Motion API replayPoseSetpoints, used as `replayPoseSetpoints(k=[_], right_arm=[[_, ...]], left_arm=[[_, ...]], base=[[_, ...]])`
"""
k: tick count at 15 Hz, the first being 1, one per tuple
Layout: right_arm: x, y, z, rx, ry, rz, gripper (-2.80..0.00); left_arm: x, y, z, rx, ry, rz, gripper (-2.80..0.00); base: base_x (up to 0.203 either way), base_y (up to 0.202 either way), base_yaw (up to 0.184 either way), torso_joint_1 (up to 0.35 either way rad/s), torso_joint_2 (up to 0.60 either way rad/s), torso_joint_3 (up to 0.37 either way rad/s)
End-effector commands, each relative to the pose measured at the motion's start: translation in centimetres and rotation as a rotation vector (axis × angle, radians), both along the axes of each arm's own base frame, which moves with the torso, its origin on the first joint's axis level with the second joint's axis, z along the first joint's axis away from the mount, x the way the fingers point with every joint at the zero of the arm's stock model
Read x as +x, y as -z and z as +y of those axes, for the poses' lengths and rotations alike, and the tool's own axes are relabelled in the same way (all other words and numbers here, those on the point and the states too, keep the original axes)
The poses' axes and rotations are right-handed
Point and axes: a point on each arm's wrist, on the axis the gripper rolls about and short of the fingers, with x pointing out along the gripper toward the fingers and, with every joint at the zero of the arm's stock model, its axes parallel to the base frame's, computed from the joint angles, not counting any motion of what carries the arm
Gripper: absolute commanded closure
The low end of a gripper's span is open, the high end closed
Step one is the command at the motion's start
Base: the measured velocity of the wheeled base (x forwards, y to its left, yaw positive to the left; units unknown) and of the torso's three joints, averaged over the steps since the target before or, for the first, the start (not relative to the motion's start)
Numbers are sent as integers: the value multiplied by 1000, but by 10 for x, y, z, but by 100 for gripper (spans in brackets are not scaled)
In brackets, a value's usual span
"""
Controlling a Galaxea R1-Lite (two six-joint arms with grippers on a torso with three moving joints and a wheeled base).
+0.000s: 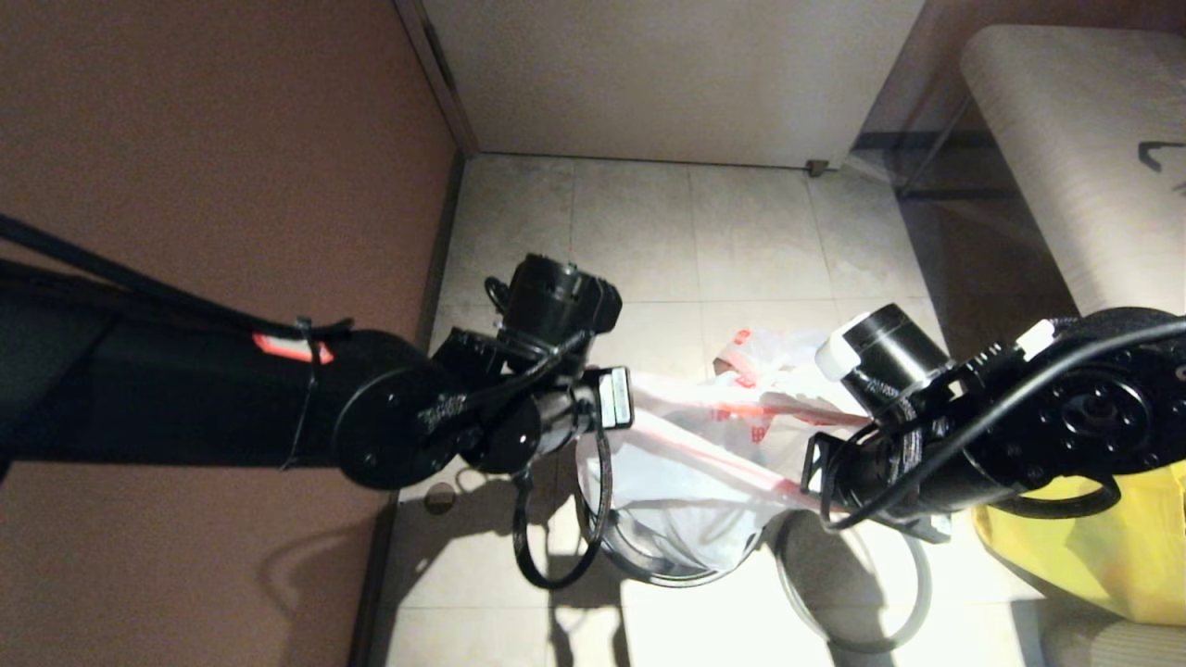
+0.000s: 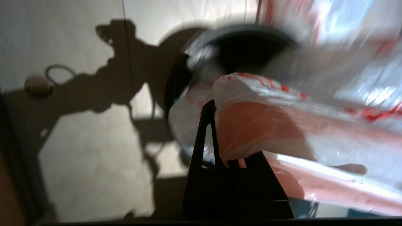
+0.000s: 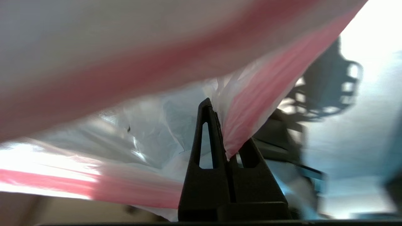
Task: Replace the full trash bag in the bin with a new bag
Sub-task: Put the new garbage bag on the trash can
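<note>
The new bag (image 1: 686,445), thin white plastic with red stripes and no bottles showing through, is stretched between my two grippers above the bin (image 1: 662,576). Its lower part hangs into the bin's mouth. My left gripper (image 1: 616,400) is shut on the bag's left edge (image 2: 251,125). The right gripper (image 1: 817,474) is shut on the right edge (image 3: 241,125). In the left wrist view the bin's dark opening (image 2: 248,47) lies just beyond the left gripper (image 2: 218,131). In the right wrist view plastic pinches between the right gripper's (image 3: 224,135) closed fingers. The full trash bag is not identifiable.
A big yellow bag (image 1: 1103,547) sits on the floor at the right, under the right arm. A thin grey hoop (image 1: 857,642) lies on the tiles right of the bin. A brown wall runs along the left. Pale tiled floor stretches behind the bin.
</note>
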Motion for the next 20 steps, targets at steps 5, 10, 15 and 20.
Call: replayPoseSetpoints(k=[5,10,15,20], right_arm=[[-12,95,24,-154,-152,76,0],[-9,159,36,-245,-220,106,0],[18,188,49,-423,-277,39,0],[63,211,71,-427,-270,-7,0]], left_arm=[[-57,95,24,167,91,131,0],[-51,154,17,244,121,191,0],[-45,189,19,329,126,261,0],[-3,214,15,358,80,266,0]], base=[[0,0,0,0,0,0],[0,0,0,0,0,0],[0,0,0,0,0,0],[0,0,0,0,0,0]])
